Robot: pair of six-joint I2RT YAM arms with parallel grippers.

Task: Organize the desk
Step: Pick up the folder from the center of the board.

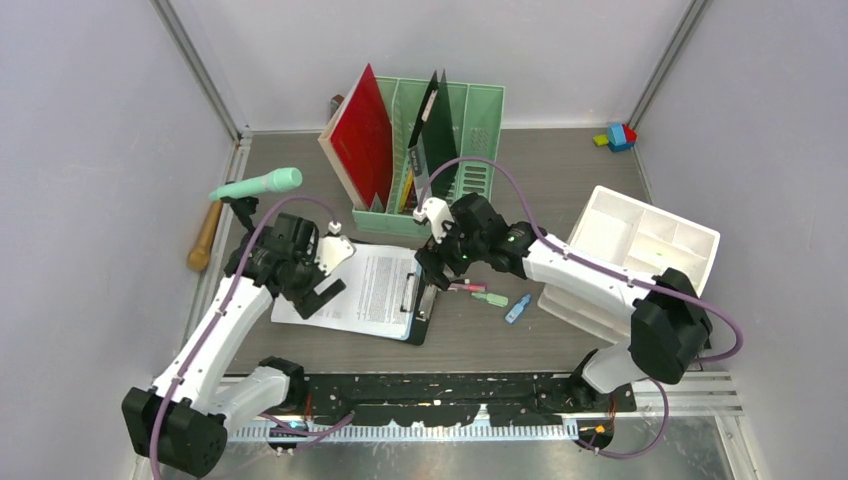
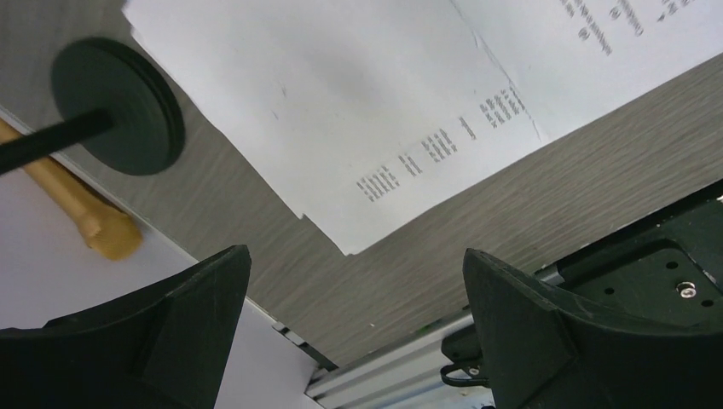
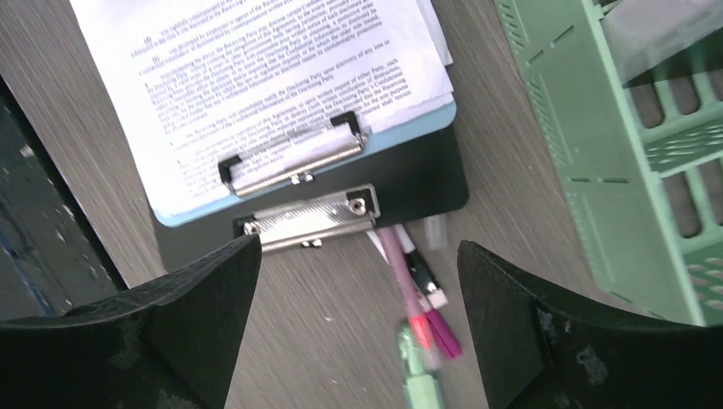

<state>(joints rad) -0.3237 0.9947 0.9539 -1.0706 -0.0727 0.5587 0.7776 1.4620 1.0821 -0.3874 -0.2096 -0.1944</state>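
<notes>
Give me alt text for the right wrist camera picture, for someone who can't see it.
Seen between the open right gripper and its dark fingers: printed pages clipped to a pale blue clipboard, stacked on a black clipboard, on the wood-grain desk. A pink marker and a green marker lie beside the clips; a mint-green file rack stands at the right.

A plain pale grey back wall (image 1: 430,50) rises well beyond the right gripper (image 1: 428,262), matte and bare. A matching left wall (image 1: 90,200) stands outward of the left gripper (image 1: 328,275), and a right wall (image 1: 780,130) closes the opposite side, past the right gripper. Slim silver aluminium corner posts (image 1: 200,70) run up where the walls meet. A ribbed aluminium rail (image 1: 480,432) lies behind both grippers, along the near edge. The light is even and diffuse, casting only soft shadows.
</notes>
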